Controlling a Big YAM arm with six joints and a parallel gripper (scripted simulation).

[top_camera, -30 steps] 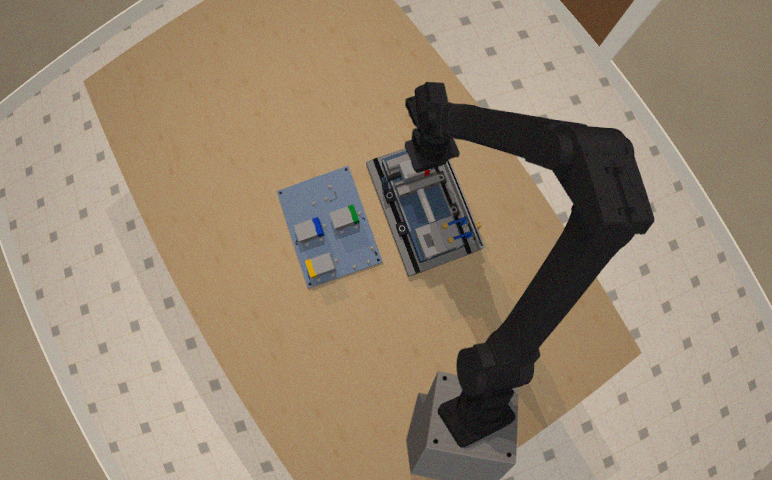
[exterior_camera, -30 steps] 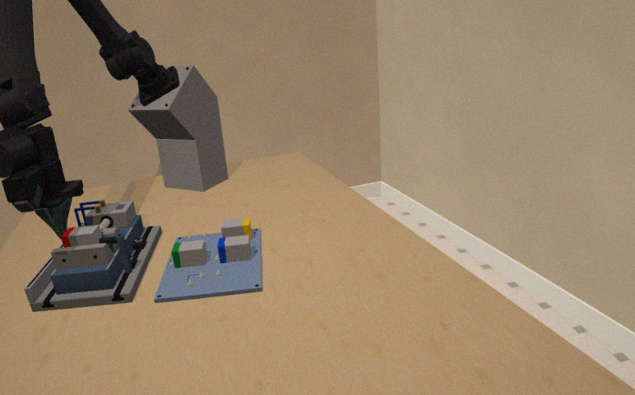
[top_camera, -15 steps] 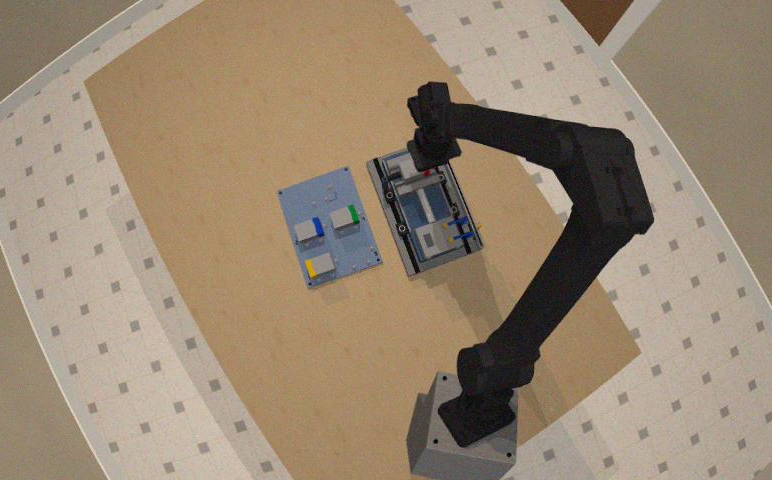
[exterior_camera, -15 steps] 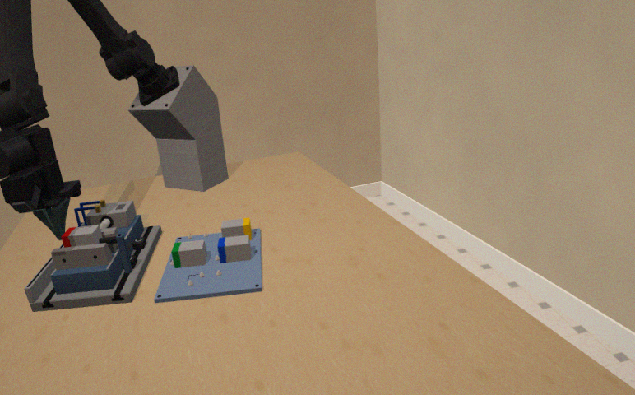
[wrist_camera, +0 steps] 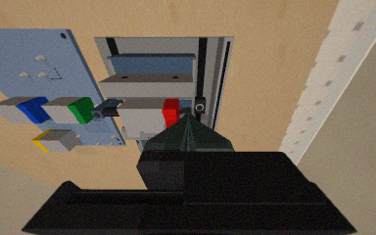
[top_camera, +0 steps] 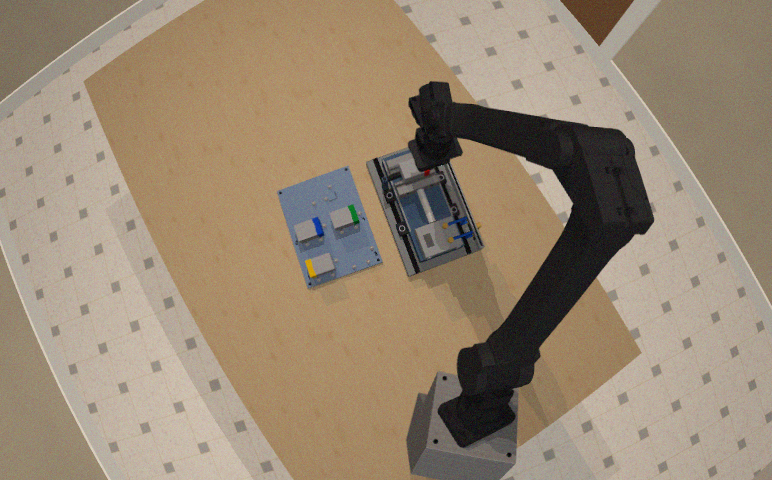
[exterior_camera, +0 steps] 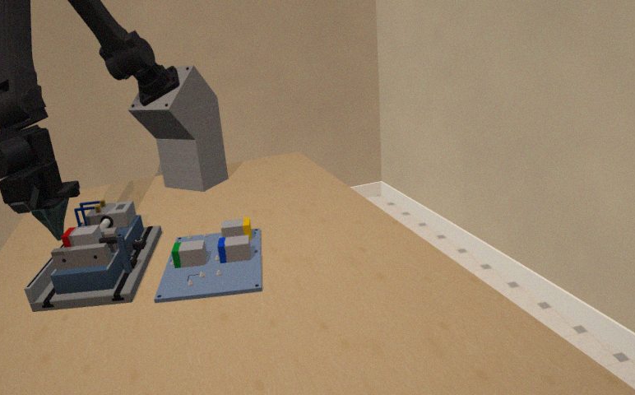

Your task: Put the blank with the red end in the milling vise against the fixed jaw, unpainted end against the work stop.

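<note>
The red-ended blank [wrist_camera: 148, 115] lies in the milling vise [top_camera: 424, 211] between the jaws, alongside the fixed jaw [wrist_camera: 148, 85]. Its red end [exterior_camera: 67, 237] points away from the work stop [wrist_camera: 107, 109], and its grey end sits at the rod's tip. My gripper [wrist_camera: 188, 117] is shut and empty. Its fingertips [exterior_camera: 55, 230] hang just beyond the red end, at about the blank's height. From above, the wrist [top_camera: 432, 155] hides most of the blank and only a bit of red [top_camera: 426, 172] shows.
The blue plate [top_camera: 329, 226] beside the vise holds three blanks apart from each other: blue-ended [top_camera: 308, 230], green-ended [top_camera: 344, 217] and yellow-ended [top_camera: 320, 265]. The moving jaw [exterior_camera: 110, 211], with blue hoses, stands at the vise's other end. The arm's grey base [top_camera: 461, 437] stands at the table edge.
</note>
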